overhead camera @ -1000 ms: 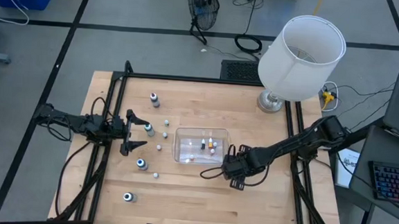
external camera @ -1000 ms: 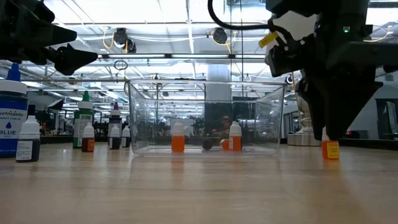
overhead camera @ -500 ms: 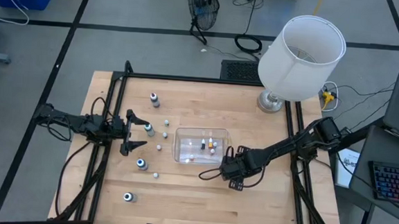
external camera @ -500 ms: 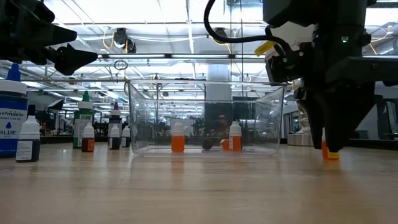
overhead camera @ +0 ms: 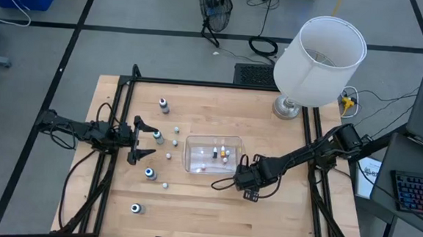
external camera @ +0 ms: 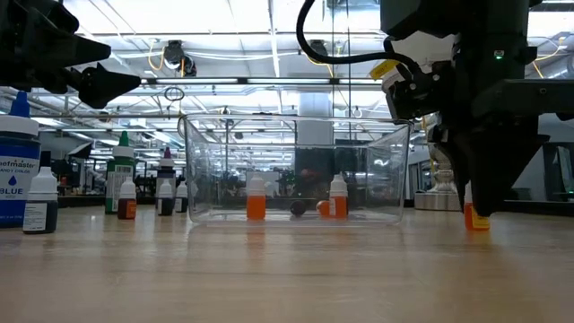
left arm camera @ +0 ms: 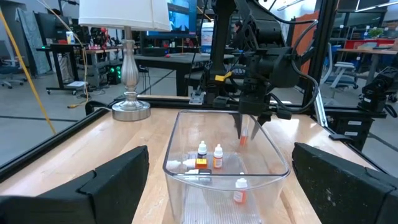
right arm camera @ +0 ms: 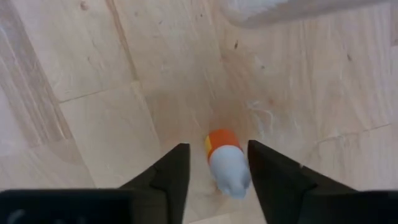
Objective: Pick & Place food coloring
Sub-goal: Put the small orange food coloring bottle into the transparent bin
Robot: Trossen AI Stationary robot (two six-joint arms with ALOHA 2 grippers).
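Observation:
A tiny food coloring bottle [right arm camera: 227, 165], orange below a white cap, stands upright on the wood just right of the clear tub [overhead camera: 192, 144]. My right gripper [right arm camera: 217, 169] points down over it, open, one finger on each side. A few more small bottles [left arm camera: 217, 157] lie or stand inside the tub. Several others [overhead camera: 150, 173] stand on the table's left half. My left gripper [overhead camera: 149, 144] waits open and level at the left, left of the tub. My right gripper straddles the orange bottle from above. One finger [right arm camera: 268, 171] stands right against the bottle's side [right arm camera: 244, 169]; whether it touches, I cannot tell. A gap shows between the other finger [right arm camera: 175, 173] and the bottle. The bottle's base is on the table.
A lamp with a white shade [overhead camera: 319, 60] stands at the table's far right corner. A large blue-labelled bottle [external camera: 18, 175] and smaller ones [external camera: 127, 199] stand at the left. Bare wood lies along the near edge.
My right gripper has sunk a little over the orange bottle, whose top now stands between the fingers. The bottle has stayed where it was.

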